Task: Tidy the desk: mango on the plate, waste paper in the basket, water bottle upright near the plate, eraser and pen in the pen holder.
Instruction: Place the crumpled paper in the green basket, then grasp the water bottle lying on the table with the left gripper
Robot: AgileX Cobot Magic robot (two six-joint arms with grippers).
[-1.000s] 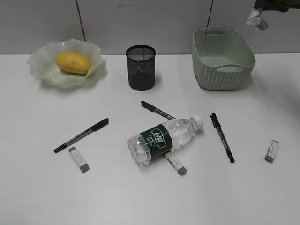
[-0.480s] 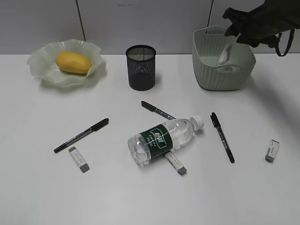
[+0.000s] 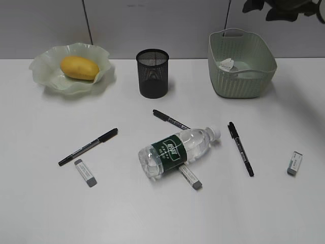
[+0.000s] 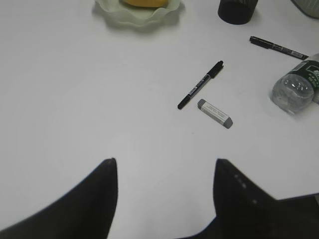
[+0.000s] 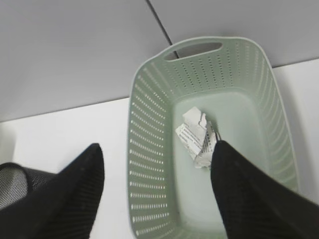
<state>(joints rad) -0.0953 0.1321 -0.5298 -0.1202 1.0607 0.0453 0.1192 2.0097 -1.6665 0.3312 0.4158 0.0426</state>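
Note:
The waste paper (image 3: 226,63) (image 5: 198,136) lies inside the basket (image 3: 242,81) (image 5: 149,149). My right gripper (image 5: 158,146) (image 3: 274,7) hangs open above the basket, holding nothing. The mango (image 3: 79,67) rests on the plate (image 3: 40,66). The water bottle (image 3: 177,150) (image 4: 296,87) lies on its side mid-desk, over one eraser (image 3: 190,177). Three pens (image 3: 88,146) (image 3: 170,120) (image 3: 240,148) and two more erasers (image 3: 85,173) (image 3: 294,163) lie flat on the desk. The pen holder (image 3: 152,73) stands upright. My left gripper (image 4: 165,160) is open over bare desk, near a pen (image 4: 200,85) and an eraser (image 4: 215,113).
The white desk (image 3: 40,203) runs back to a grey panelled wall (image 3: 152,25). The plate, pen holder and basket stand in a row along the back edge. The left arm does not show in the exterior view.
My right gripper dipped over the basket, opened and let go of the waste paper, which now lies in the basket. The gripper has risen back to the frame's top edge.

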